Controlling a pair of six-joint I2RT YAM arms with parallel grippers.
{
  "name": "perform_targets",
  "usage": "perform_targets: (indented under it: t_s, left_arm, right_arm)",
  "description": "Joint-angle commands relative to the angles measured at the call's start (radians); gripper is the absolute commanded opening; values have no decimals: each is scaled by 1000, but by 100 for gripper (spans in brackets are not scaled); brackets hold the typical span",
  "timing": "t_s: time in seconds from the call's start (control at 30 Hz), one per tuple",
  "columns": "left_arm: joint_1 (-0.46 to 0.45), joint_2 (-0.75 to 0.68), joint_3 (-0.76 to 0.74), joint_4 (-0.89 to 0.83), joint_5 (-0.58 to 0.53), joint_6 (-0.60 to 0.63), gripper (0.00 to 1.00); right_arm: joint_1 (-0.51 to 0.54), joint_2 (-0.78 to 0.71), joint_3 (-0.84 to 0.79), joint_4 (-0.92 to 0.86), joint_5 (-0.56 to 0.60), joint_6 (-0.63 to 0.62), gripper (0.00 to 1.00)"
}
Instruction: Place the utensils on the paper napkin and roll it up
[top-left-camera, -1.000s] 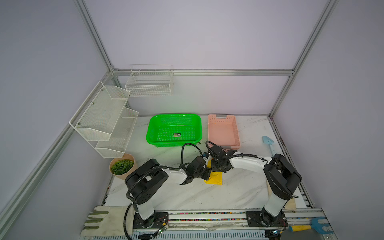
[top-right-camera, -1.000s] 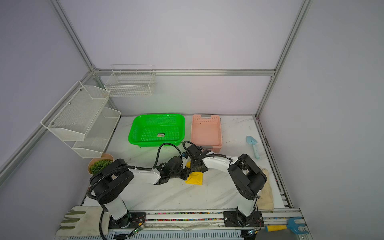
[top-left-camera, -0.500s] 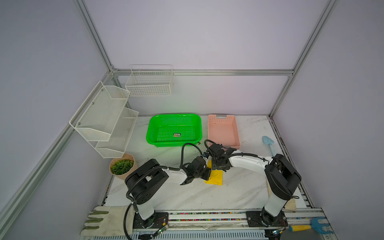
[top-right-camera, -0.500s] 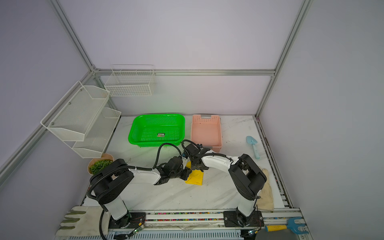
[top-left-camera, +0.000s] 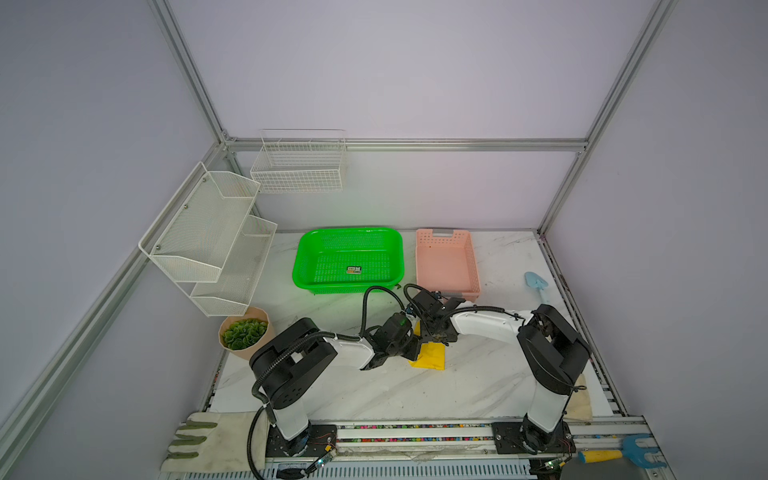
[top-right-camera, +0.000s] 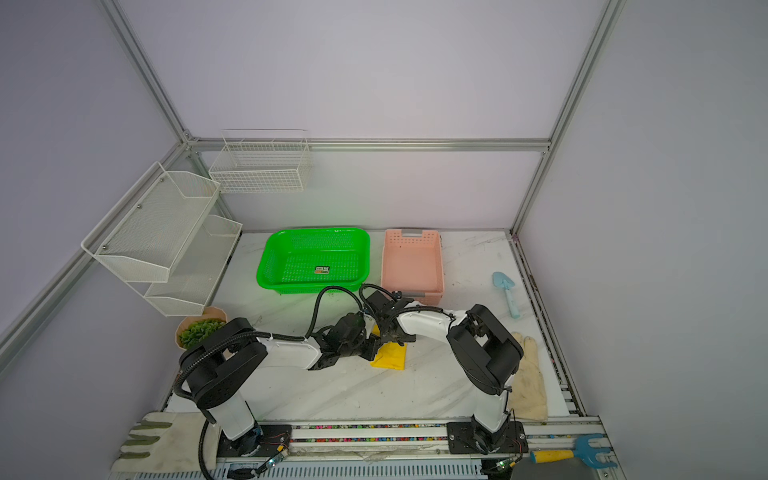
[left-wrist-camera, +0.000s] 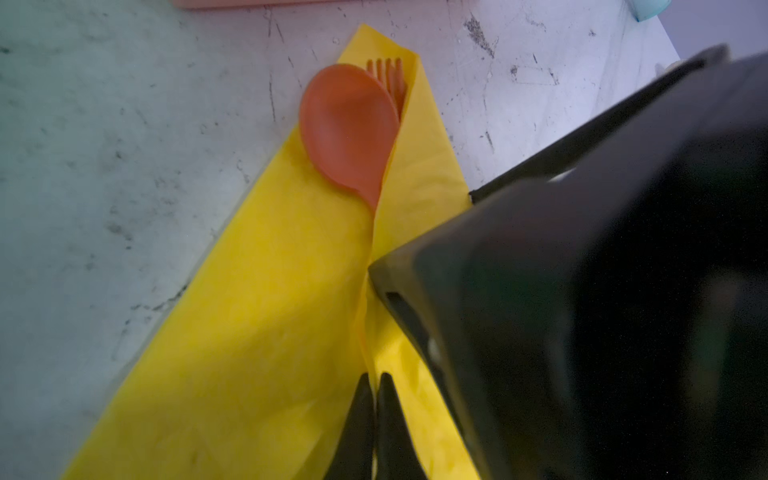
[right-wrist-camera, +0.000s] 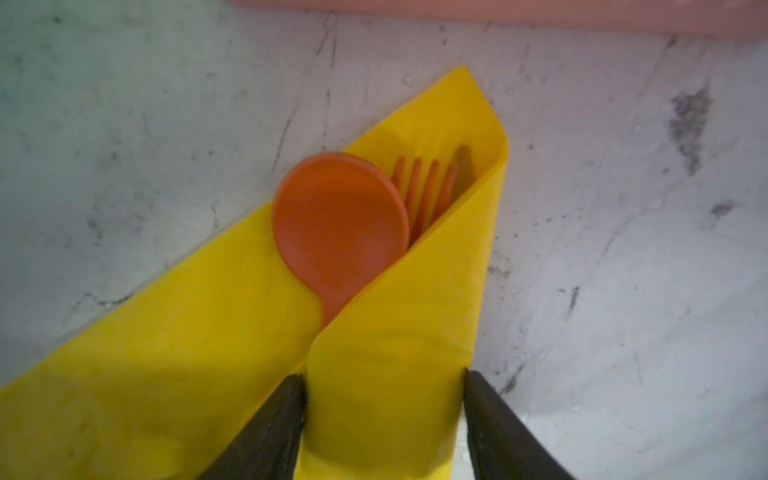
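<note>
Two plastic utensils in creased paper napkin | left gripper pinching it | right gripper released

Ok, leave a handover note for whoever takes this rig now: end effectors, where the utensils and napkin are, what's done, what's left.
Left end effector: shut, tips on the paper napkin at its fold seam.
Right end effector: open, straddling the folded flap.
Spoon and fork lie on the napkin, handles under the flap; knife not visible.
Done: one side folded over.
Left: finish rolling, check the knife.
</note>
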Motion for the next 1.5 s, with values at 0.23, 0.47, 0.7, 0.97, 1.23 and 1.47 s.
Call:
perform_targets:
  t_s: [0.23,0.47,0.7,0.97,1.23,1.47]
  left_arm:
    - [-4,-20,11,-35,-29,9,0]
    - [-4,-23,7,-44,-44,7,0]
    - [-4,-21,7,-46,-55,2,0]
    - [-4,-20,7,-55,-66,-5,0]
    - [-3,-15,7,-62,-79,-12,0]
    - [-5,-5,11,-66,-83,-15,0]
  right_arm:
    - [8,26,-14,-26,27,32,62]
    - [6,13,-11,-45,56,19,62]
    - [4,1,-13,-50,72,3,63]
    - [-7,-24,-35,-50,87,-11,63]
    - [-9,-54,-36,-51,90,-16,63]
    - [-10,-90,-42,-52,77,-15,63]
